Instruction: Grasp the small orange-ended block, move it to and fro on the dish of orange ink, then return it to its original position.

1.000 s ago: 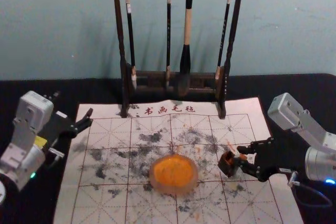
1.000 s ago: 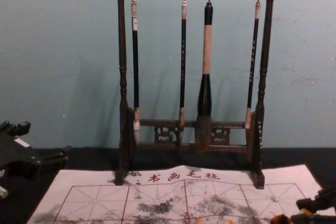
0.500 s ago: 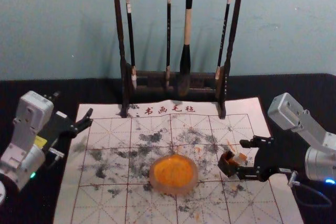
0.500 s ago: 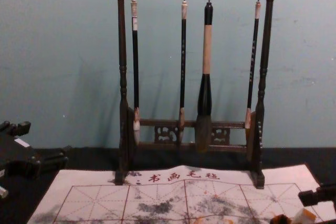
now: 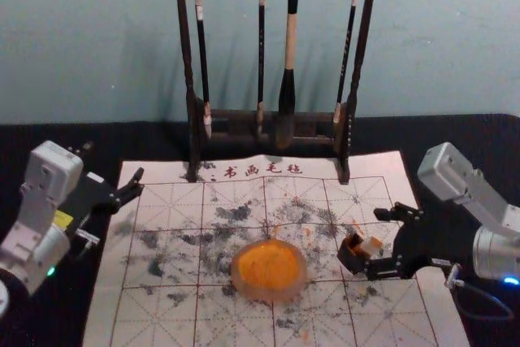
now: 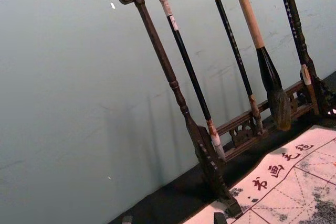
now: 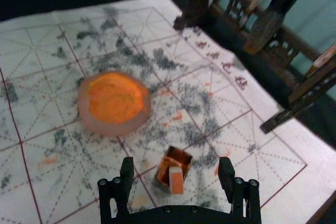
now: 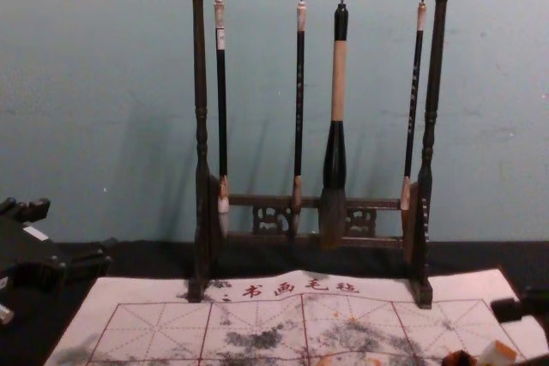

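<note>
At right of dish (image 5: 268, 272), right gripper (image 5: 377, 241) | between jaws, touching neither: block (image 5: 370, 246), tilted in box (image 5: 352, 254) | spread wide, gripping nothing | at mat's (image 5: 166, 327) far left corner, jaws apart: left gripper (image 5: 114, 162)

The rack (image 8: 200, 66) looked like dark polished wood with a soft sheen. The large brush (image 8: 335, 152) had glossy black lacquer, a matt wooden band and coarse bristles. The mat (image 5: 166, 314) seemed matt cloth, slightly rumpled. The dish (image 7: 110, 128) was smooth and frosted. The block (image 7: 176, 180) looked matt, the holder (image 7: 179, 156) glossy inside. Matt dark cloth covered the bench (image 5: 463, 136).
</note>
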`<action>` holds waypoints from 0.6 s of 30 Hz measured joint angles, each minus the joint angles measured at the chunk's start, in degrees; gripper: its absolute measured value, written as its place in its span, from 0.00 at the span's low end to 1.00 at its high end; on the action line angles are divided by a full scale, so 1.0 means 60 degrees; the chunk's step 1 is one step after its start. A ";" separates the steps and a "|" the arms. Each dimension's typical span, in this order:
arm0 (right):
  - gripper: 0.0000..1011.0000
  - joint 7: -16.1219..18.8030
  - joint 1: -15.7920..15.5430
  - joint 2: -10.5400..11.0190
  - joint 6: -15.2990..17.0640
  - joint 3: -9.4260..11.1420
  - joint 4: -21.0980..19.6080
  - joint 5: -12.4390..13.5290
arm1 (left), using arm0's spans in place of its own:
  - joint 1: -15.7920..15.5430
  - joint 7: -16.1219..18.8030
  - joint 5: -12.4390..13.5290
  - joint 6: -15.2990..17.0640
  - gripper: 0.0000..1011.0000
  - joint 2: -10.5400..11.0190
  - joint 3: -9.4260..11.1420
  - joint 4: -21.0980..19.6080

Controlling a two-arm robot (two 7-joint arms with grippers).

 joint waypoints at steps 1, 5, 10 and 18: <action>0.99 -0.0041 -0.0083 -0.0021 -0.0160 0.0089 -0.0035 0.0092 | -0.0001 0.0000 0.0000 0.0000 0.99 0.0000 0.0001 0.0000; 0.99 -0.0314 -0.0322 -0.0100 -0.0611 0.0333 -0.0158 0.0204 | 0.0000 0.0000 0.0001 0.0000 0.99 0.0000 0.0000 0.0000; 0.99 -0.1517 -0.0972 -0.0518 -0.1615 0.0994 -0.0457 0.0150 | -0.0001 0.0001 0.0001 0.0000 0.99 0.0000 0.0001 0.0000; 0.99 -0.4400 -0.2052 -0.1546 -0.2983 0.1845 -0.0639 -0.0919 | -0.0001 0.0000 0.0001 0.0000 0.99 0.0000 0.0000 0.0000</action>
